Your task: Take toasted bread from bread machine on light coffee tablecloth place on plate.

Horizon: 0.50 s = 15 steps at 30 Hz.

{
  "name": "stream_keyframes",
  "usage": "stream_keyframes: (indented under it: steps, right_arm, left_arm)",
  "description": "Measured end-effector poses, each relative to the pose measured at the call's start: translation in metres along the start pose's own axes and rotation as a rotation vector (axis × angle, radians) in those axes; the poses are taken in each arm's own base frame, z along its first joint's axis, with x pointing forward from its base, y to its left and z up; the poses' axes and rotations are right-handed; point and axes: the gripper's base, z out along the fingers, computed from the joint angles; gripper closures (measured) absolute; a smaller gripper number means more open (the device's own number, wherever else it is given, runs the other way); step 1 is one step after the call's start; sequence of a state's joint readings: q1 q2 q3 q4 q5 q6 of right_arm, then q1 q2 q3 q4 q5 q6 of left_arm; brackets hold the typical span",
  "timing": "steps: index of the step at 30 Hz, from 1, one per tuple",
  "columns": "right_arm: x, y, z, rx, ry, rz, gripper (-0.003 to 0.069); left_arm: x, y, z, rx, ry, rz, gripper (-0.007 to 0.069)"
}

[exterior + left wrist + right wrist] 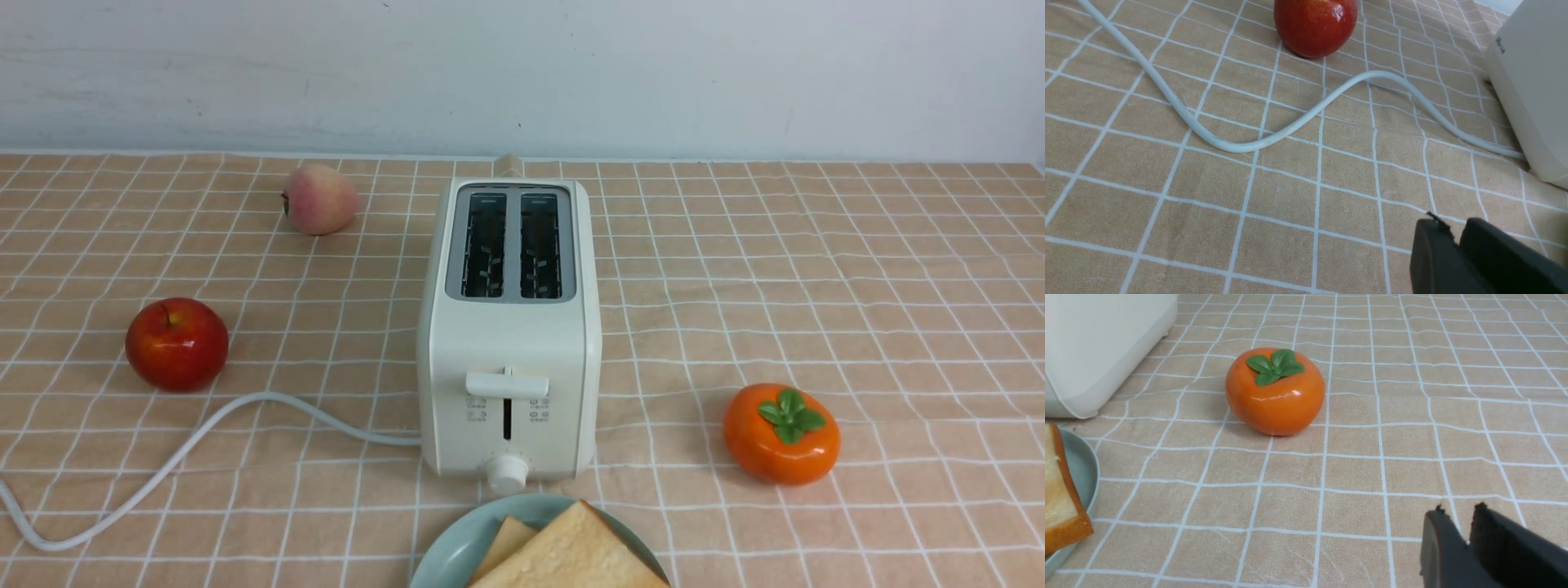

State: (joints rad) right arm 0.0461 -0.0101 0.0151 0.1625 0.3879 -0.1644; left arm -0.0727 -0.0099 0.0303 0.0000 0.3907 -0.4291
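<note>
Light coffee tablecloth (pixel 816 269) covers the table to the far white wall (pixel 653 73). Bread machine (pixel 510 343) centre, slots empty. Toasted bread (pixel 571 555) on plate (pixel 457 547), near edge. Left gripper (pixel 1457 237) slightly parted, empty; right gripper (pixel 1459 524) slightly parted, empty.

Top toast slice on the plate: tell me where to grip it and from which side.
Grip the top slice by the crust edge facing the persimmon, probably coming in from the robot's right. In the right wrist view that edge's near corner overhangs the plate rim, so it looks easiest to pinch.

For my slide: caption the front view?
Empty toaster, both toast slices on the plate, fruit around.
</note>
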Motion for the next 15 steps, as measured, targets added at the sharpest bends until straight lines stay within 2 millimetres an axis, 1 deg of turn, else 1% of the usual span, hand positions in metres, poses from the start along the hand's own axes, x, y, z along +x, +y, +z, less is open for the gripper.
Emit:
stream_keyframes:
  steps: [15]
  right_arm:
    - [0.0,0.0,0.0,0.0,0.0,0.0,0.0517]
  left_arm:
    - [0.0,0.0,0.0,0.0,0.0,0.0,0.0529]
